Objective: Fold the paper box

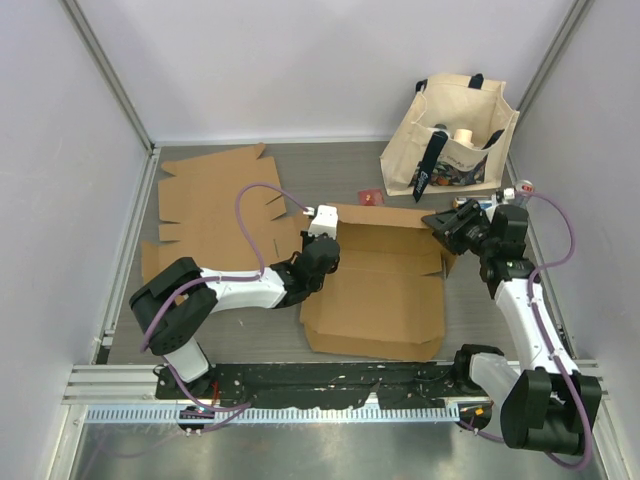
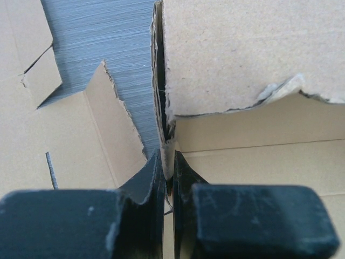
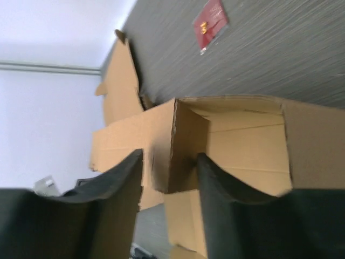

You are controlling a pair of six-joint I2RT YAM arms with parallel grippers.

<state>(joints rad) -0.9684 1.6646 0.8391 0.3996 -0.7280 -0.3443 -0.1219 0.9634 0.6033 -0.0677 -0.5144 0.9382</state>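
Note:
The paper box [image 1: 385, 290] is a brown cardboard tray lying in the middle of the table, its back and side walls partly raised. My left gripper [image 1: 320, 250] is at the box's left wall. In the left wrist view the gripper [image 2: 168, 159] is shut on the thin upright edge of that wall [image 2: 161, 97]. My right gripper [image 1: 440, 225] is at the box's back right corner. In the right wrist view its fingers [image 3: 170, 156] stand open on either side of the raised corner [image 3: 178, 140]. The right finger touches the cardboard and a small gap shows at the left finger.
A flat sheet of cut cardboard [image 1: 215, 205] lies to the left of the box, also visible in the left wrist view [image 2: 64, 135]. A cream tote bag [image 1: 455, 140] with items stands at the back right. A small red packet [image 1: 372, 198] lies behind the box.

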